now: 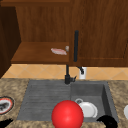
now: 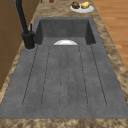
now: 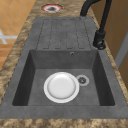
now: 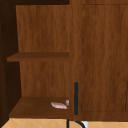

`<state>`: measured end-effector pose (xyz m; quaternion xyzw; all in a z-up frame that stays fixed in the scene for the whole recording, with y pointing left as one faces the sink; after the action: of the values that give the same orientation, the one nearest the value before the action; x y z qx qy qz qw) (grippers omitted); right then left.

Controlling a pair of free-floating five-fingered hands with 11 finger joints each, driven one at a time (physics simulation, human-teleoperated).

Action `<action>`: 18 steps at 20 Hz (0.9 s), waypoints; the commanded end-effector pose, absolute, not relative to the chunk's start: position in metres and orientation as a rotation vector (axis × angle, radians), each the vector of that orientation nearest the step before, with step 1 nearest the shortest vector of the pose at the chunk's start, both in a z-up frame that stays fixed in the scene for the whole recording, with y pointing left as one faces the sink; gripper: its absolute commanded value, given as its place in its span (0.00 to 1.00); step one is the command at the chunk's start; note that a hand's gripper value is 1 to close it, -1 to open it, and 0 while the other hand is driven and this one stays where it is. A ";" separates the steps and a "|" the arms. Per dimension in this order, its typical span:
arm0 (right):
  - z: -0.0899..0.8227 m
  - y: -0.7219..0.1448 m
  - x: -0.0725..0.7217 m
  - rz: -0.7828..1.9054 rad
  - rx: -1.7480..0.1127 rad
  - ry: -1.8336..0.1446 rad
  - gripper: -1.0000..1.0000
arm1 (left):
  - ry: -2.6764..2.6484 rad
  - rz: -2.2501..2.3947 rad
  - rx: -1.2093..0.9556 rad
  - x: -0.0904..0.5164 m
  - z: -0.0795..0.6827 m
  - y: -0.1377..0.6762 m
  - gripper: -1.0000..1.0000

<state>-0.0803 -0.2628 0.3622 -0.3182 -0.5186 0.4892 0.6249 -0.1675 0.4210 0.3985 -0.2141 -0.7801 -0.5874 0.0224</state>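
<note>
A red ball (image 1: 67, 115) sits low in the front view, before the sink's front edge, between the two hands. My left hand (image 1: 5, 123) is at the bottom left corner, over the counter near a red-rimmed plate (image 1: 5, 105). At the bottom right, my right hand (image 1: 108, 121) is by the basin's front corner, close to a white plate (image 1: 87, 109) that lies flat in the basin (image 3: 102, 75). That white plate (image 3: 61, 87) lies beside the drain (image 3: 82, 80). Neither hand touches the ball or a plate.
A black faucet (image 1: 67, 75) stands behind the sink, with the ribbed drainboard (image 2: 65, 75) to the left. In the open wall cabinet, a shelf (image 4: 35, 107) holds a pinkish object (image 4: 59, 105); its black door handle (image 1: 76, 46) is to the right. A plate of food (image 2: 82, 6) is on the right counter.
</note>
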 end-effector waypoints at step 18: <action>0.362 -0.263 -0.080 1.123 -0.730 -1.190 0.50 | -2.215 -1.878 -0.512 -0.161 0.424 0.383 0.00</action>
<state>-0.0803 -0.2628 0.3622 -0.3182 -0.5186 0.4892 0.6249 -0.1614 0.3833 0.4247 -0.2041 -0.7372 -0.6424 0.0466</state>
